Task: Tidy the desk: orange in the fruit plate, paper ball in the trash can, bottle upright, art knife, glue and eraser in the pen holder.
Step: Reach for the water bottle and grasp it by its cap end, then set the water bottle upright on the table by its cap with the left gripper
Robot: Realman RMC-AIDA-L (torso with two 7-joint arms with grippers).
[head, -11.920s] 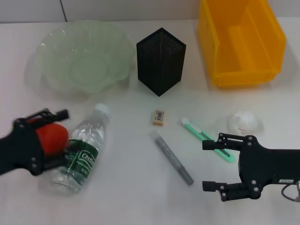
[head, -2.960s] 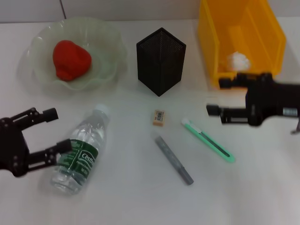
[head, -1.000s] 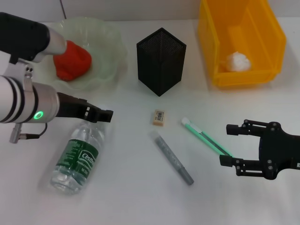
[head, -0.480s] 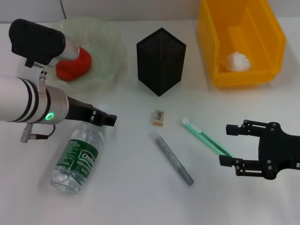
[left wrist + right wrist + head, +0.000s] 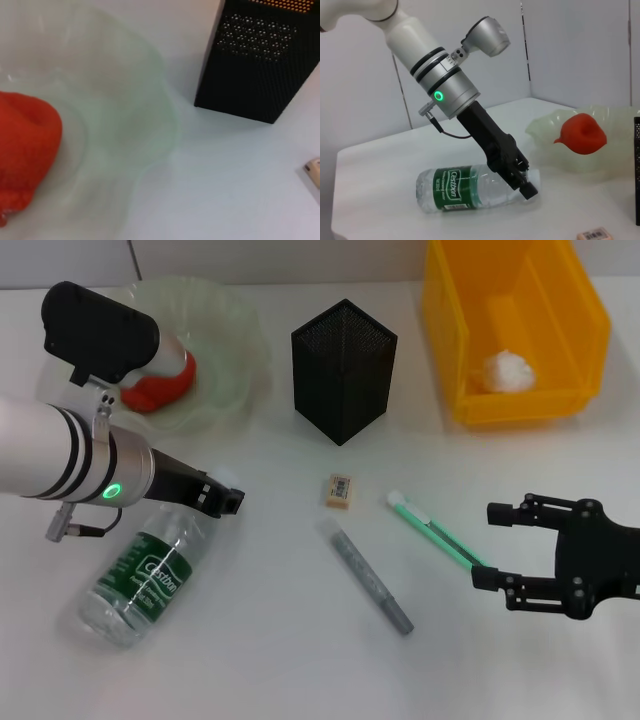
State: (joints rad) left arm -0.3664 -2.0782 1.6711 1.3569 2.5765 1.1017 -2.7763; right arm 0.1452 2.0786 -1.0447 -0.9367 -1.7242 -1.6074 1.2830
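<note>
The left gripper (image 5: 222, 500) is down at the neck of the bottle (image 5: 140, 570), which lies on its side on the surface in front of the plate (image 5: 235, 350); I cannot tell whether its jaws have closed on the neck yet. The step in hand looks to be standing the bottle up. To do it well, grip firmly just below the cap, then swing the neck up about the base so the base stays on the surface and does not skid toward the plate. The right gripper (image 5: 522, 552) hovers with jaws wide, just right of the knife (image 5: 440, 538).
</note>
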